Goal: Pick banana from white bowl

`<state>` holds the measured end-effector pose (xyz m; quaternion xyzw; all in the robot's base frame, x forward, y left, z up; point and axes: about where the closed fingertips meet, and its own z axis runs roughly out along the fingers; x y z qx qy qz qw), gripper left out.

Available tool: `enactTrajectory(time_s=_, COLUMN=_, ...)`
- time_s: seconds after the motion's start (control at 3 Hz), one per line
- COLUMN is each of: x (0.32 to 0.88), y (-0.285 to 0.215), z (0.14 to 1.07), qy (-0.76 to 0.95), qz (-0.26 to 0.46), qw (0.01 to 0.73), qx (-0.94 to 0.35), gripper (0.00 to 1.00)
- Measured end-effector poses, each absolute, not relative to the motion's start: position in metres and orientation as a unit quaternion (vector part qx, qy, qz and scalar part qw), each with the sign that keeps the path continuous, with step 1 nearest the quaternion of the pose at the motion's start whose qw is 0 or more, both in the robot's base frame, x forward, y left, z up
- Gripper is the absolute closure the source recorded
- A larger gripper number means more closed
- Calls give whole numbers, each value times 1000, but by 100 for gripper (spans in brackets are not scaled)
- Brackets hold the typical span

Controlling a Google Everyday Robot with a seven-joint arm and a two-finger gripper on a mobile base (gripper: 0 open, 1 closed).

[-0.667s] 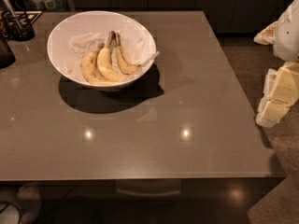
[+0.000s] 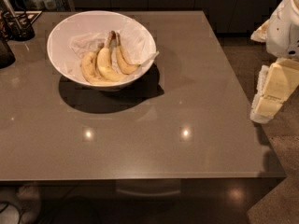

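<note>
The brown table [image 2: 140, 143] spreads in front of me, and off its edge at three o'clock the gripper [image 2: 270, 97] hangs slightly left of where it was a moment ago; it is open. Farther back, toward eleven o'clock, the white bowl [image 2: 60, 31] has not shifted, and the banana [image 2: 125, 65] lies inside it on crumpled paper [image 2: 84, 43], just beside two fatter bananas [image 2: 98, 66] on their three o'clock side. With little changed, I judge the whole reach remains ahead.
</note>
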<state>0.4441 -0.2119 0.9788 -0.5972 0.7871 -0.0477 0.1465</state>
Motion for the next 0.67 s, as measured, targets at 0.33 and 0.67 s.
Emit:
enactTrajectory(time_s=0.33, x=456, y=-199, z=975, qy=790, qz=-66, qw=115, qx=-599, gripper=0)
enactTrajectory(time_s=0.67, x=465, y=-178, z=969, qy=775, qz=-85, qw=82, qx=-621, gripper=0)
